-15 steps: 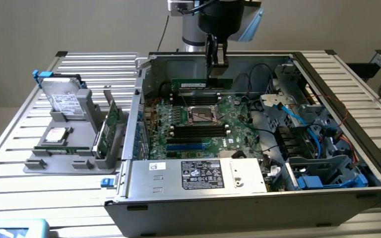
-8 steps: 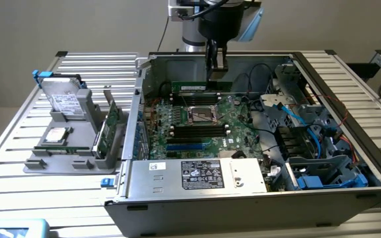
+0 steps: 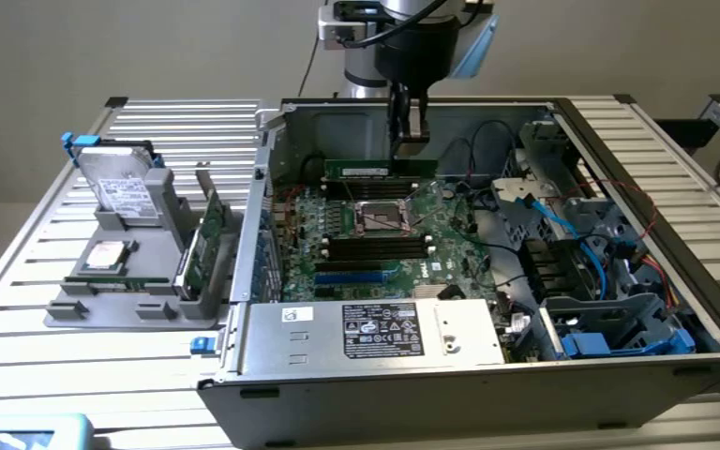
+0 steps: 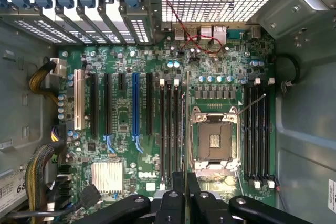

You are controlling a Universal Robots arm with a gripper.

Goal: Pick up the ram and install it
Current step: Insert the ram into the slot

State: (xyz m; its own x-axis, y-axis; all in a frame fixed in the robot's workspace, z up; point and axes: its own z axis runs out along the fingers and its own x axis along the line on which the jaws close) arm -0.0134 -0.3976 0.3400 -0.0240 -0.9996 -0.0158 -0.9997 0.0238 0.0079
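Note:
The ram (image 3: 363, 170) is a slim green stick hanging level inside the open computer case (image 3: 273, 187), just over the black memory slots (image 3: 360, 187) on the far side of the CPU socket (image 3: 382, 217). My gripper (image 3: 409, 141) comes straight down from above and is shut on the stick's upper edge, toward its end on the exterior view's right. In the wrist view the ram (image 4: 187, 103) shows edge-on as a thin line between my fingers (image 4: 178, 190), running along the slots (image 4: 170, 129) beside the socket (image 4: 215, 140). Whether it touches a slot is unclear.
A grey rack (image 3: 110, 305) on the exterior view's left holds a hard drive (image 3: 123, 183) and a taller green card (image 3: 210, 225). Inside the case are the power supply (image 3: 373, 330), blue cables (image 3: 561, 220) and a drive cage (image 3: 617, 323). Case walls surround the motherboard (image 4: 121, 119).

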